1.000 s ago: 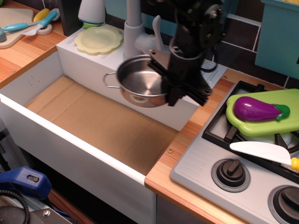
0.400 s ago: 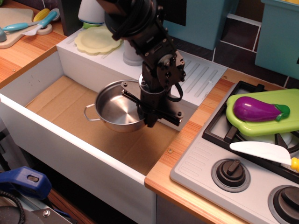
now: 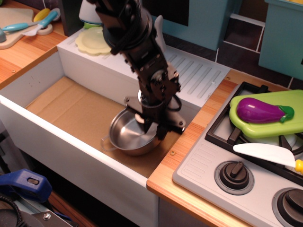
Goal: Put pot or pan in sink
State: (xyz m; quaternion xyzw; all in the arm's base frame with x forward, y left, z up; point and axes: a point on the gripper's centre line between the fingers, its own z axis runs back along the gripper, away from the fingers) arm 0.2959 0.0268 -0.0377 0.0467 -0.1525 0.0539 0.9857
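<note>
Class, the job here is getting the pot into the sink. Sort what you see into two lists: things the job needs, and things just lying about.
Needed for the job:
pot
sink
pincer, shut on the pot's rim

Just lying about:
yellow plate
toy eggplant
green board
white knife
stove

Wooden countertop [image 3: 199, 156], dark tiled wall [image 3: 246, 35], teal cabinets [image 3: 284, 38].

The small shiny steel pot [image 3: 132, 136] sits low inside the white sink [image 3: 71, 146], just left of and below the gripper [image 3: 152, 126], its wire handle pointing away from it.
</note>
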